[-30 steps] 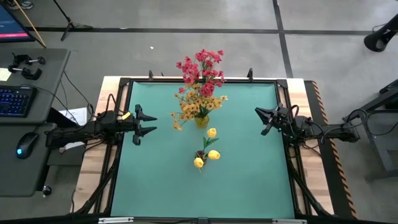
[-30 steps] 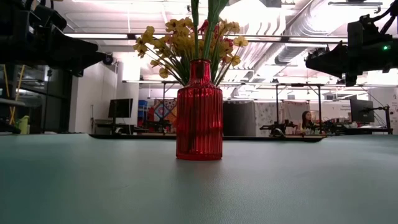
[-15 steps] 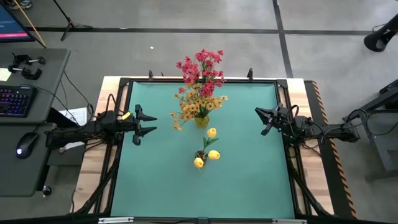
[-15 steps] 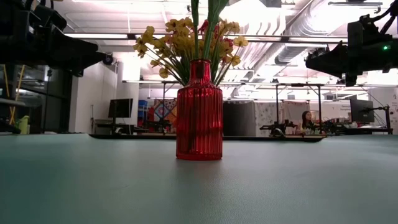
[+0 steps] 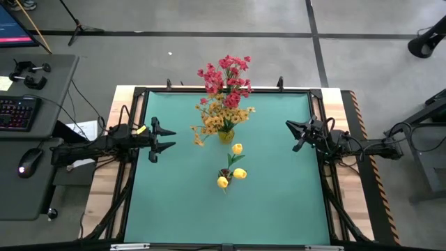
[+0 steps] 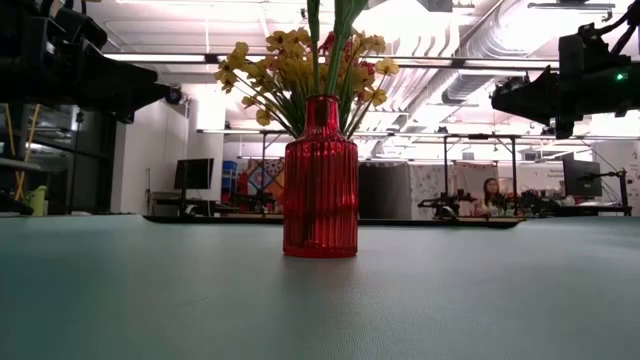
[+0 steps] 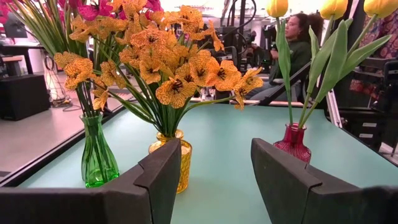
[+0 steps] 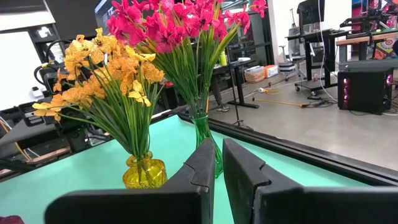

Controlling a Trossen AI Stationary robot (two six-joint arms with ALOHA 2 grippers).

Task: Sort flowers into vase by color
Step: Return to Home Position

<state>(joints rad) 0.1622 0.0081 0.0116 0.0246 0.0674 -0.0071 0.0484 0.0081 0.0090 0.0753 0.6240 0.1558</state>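
Note:
Three vases stand on the teal mat, each with flower stems stuck into it. Pink-red blossoms point(image 5: 224, 75) fill a green vase point(image 7: 98, 152) at the far edge. Orange-yellow blossoms point(image 5: 218, 118) fill a yellow vase point(image 5: 225, 136) just nearer. Yellow tulips point(image 5: 235, 173) stand in a red vase point(image 6: 320, 178) at the middle. My left gripper point(image 5: 162, 137) hovers open at the left edge, pointing level toward the vases point(image 7: 214, 171). My right gripper point(image 5: 296, 133) hovers shut at the right edge, also level point(image 8: 219, 167). Neither is near a flower.
A black frame rail point(image 5: 139, 97) runs around the mat. Bare mat point(image 5: 230, 216) lies between the red vase and the near edge. A desk with keyboard and mouse point(image 5: 21, 111) stands off the table's left. A person point(image 6: 492, 195) sits far behind.

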